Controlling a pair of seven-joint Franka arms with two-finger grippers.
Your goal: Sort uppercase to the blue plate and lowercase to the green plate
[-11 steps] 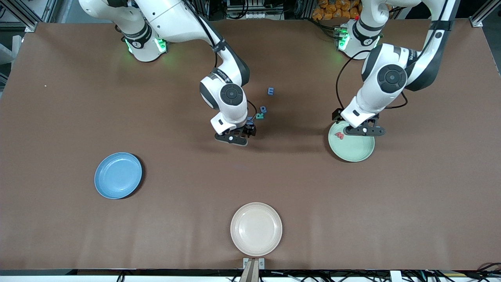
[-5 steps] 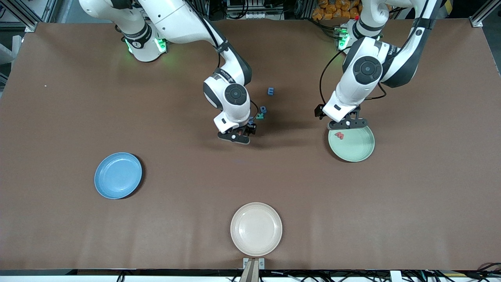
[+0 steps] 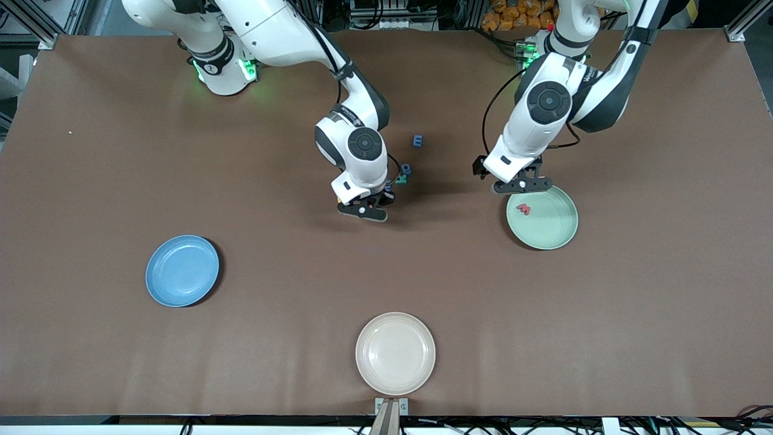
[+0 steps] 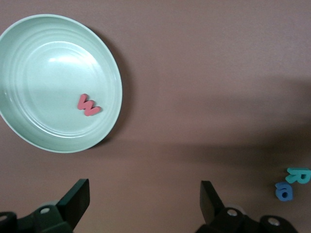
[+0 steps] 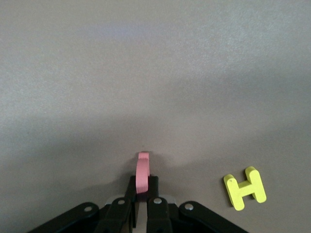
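A cream plate (image 3: 395,353) sits at the table (image 3: 90,181) edge nearest the camera, at six o'clock. At eight o'clock the blue plate (image 3: 182,270) holds nothing, with bare brown tabletop all round it. At three o'clock the green plate (image 3: 542,219) holds the red w (image 3: 523,209), lying flat. The left gripper (image 3: 514,185) hovers over that plate's rim, fingers (image 4: 77,196) spread and holding nothing. Near the centre the right gripper (image 3: 369,208) is low at the table, pinching a pink-red letter (image 5: 143,174) that stands on edge; which letter cannot be told. A yellow H (image 5: 245,188) lies flat beside it. The teal R (image 4: 298,175) and a round blue letter (image 4: 284,191) touch. A blue m (image 3: 417,141) lies farthest, alone.
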